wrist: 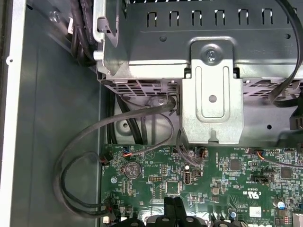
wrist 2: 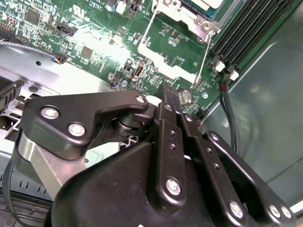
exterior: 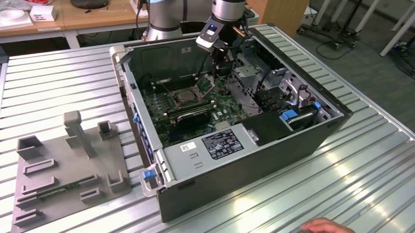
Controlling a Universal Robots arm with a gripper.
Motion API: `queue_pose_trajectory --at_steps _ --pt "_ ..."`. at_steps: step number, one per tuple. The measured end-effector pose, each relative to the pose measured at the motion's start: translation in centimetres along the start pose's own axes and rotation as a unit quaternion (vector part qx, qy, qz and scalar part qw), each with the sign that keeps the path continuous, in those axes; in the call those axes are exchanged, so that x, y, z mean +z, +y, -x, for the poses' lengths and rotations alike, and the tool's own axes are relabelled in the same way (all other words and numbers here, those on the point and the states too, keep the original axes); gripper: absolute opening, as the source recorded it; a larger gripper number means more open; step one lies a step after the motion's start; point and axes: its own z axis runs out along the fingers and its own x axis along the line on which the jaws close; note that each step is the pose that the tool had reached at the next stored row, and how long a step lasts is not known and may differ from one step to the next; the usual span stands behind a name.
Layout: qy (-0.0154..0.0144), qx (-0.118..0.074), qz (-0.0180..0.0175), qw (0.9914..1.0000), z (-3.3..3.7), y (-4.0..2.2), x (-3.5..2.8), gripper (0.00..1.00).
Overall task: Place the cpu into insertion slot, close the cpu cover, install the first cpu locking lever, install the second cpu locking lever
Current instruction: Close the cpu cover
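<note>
Where the room opens behind the bench, we see a wooden desk [exterior: 77, 19] with white boxes, and wheeled stands on grey floor at the exterior view's right. The slatted metal table [exterior: 65, 77] carries an open case [exterior: 259, 160] lying on its side, and a grey tray [exterior: 71, 165] of moulded holders sits beside it at the exterior view's left. A hand [exterior: 322, 225] rests at the table's near edge.

The arm [exterior: 227, 9] comes down from the far side and bends over the case's rear wall. It sets the gripper [exterior: 218, 72] pointing down into the case, between the slot [exterior: 178, 92] and the metal drive cage [wrist: 208, 56]. In both wrist views the fingers [wrist 2: 170, 92] are pressed together with nothing between them, their tips hovering close above the green board [wrist: 227, 179], near a coin cell [wrist: 133, 169] and black cables [wrist: 80, 156].

The cpu [exterior: 188, 95] lies in the slot, at the exterior view's left of the gripper and apart from it. The silver cover [wrist 2: 189, 18] stands open beside it. Two thin wire levers [wrist 2: 202, 61] run along the slot's sides; we cannot tell whether they are latched.
</note>
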Motion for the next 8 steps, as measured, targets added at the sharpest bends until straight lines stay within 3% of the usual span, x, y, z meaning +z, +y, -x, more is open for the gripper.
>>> queue_pose_trajectory --at_steps 3,8 --pt "-0.0001 0.000 -0.0060 0.99998 0.01 -0.01 0.23 0.11" --pt "-0.0002 0.000 -0.0061 0.99998 0.01 -0.02 0.23 0.11"
